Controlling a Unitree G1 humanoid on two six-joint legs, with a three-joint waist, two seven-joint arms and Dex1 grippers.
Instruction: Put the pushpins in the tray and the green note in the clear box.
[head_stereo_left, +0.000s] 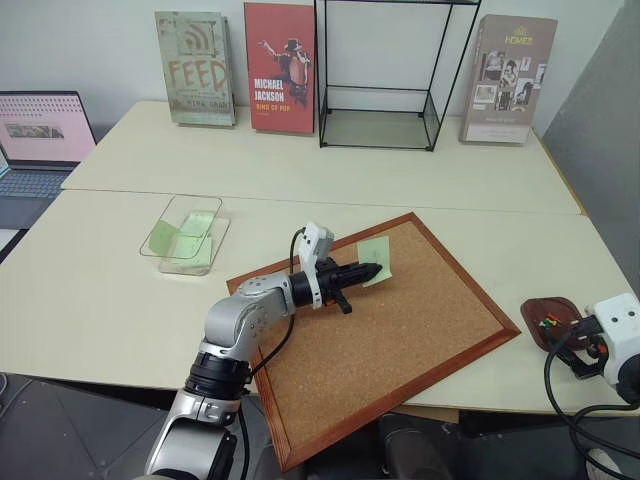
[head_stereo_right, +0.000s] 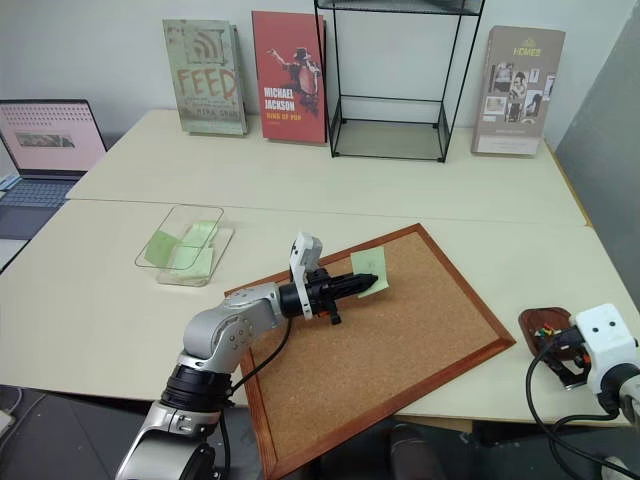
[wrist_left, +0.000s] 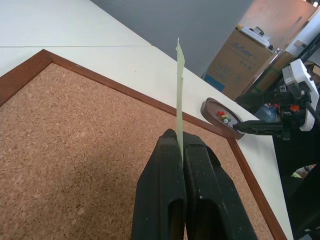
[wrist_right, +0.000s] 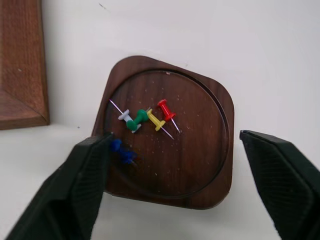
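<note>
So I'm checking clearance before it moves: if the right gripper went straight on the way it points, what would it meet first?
Probably the tray with the pushpins in it, lying between the open right gripper's fingers.

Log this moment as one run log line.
left gripper: shut on green note over corkboard | right gripper: open above tray | pushpins: in tray

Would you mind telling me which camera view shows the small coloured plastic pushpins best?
The right wrist view: it looks straight down into the dark red-brown wooden tray, where the coloured pushpins lie apart enough to tell colours. The left wrist view shows them as tiny dots; the eye views show mere specks.
</note>
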